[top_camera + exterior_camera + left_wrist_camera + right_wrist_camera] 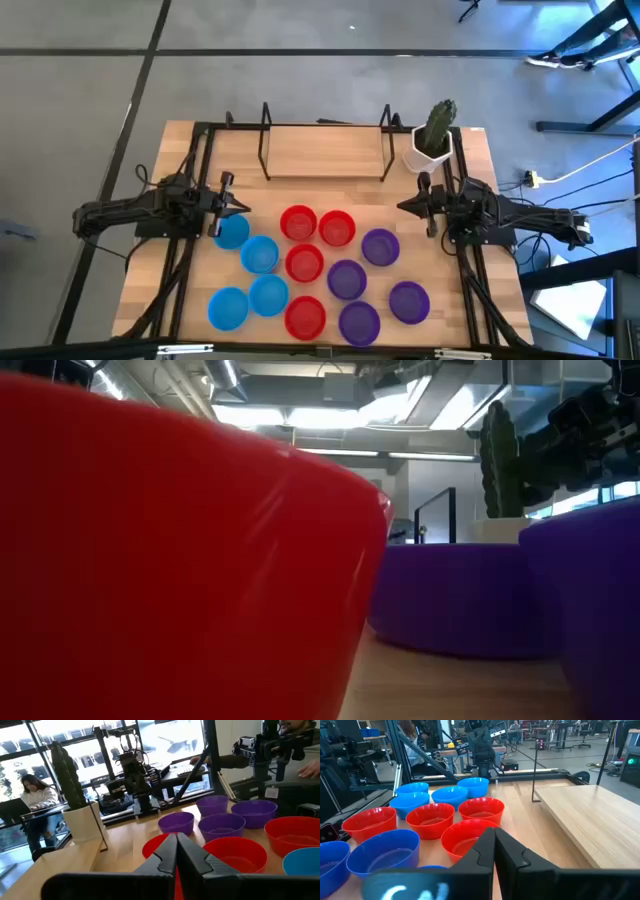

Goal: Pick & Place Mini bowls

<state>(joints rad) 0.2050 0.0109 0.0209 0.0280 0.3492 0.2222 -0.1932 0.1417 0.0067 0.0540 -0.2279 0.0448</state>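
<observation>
Mini bowls (300, 262): twelve on the wooden table's (330, 165) near half, blue at left, red in the middle, purple at right, all resting free.
Left gripper (243, 206): fingers pressed together, empty, beside the farthest blue bowl (232, 231).
Right gripper (403, 207): pressed together, empty, beyond the purple bowls.
Cactus pot (431, 152): far right corner.

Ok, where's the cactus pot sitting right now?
In the high view the white cactus pot stands at the table's far right corner, beside the wooden rack and just beyond the right gripper, apart from the bowls.
</observation>
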